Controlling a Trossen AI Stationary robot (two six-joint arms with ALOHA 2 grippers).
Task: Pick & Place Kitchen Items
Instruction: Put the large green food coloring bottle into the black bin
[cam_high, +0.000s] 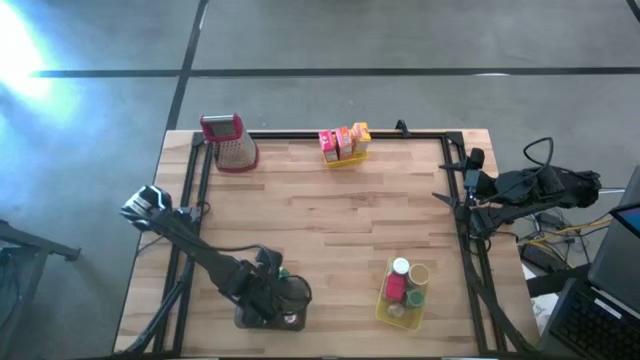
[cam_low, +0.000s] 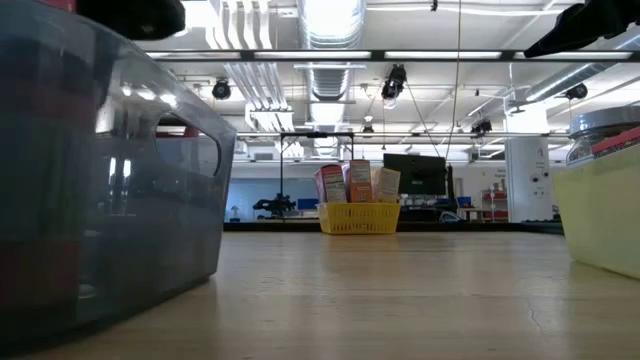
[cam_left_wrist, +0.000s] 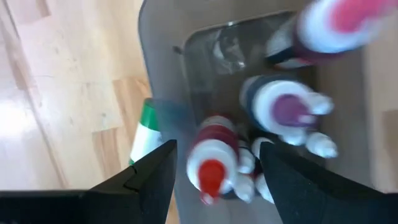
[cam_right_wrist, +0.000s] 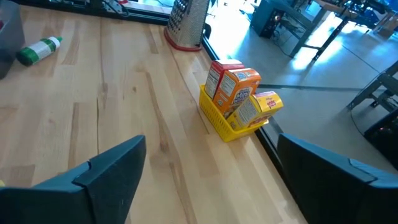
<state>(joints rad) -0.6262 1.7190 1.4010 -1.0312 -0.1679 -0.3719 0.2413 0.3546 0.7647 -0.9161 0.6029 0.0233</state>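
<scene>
Left gripper (cam_left_wrist: 214, 168) — fingers spread, grasping nothing — hovers above the grey tray (cam_left_wrist: 163, 74) holding small bottles (cam_left_wrist: 214, 158); a green-capped bottle (cam_right_wrist: 38, 50) lies just beside it. Right gripper (cam_right_wrist: 208, 171) — released, at the table's right edge.

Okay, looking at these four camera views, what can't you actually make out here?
- Grey tray contents: in the high view the left arm covers them; the left wrist view blurs the bottles, so labels are unreadable.
- Green-capped bottle: half hidden behind the tray wall in the left wrist view.
- Near yellow basket: cut off by the low view's edge.
- Box print: too small to read.
- Right gripper: only the open jaws' tips show in the right wrist view.
</scene>
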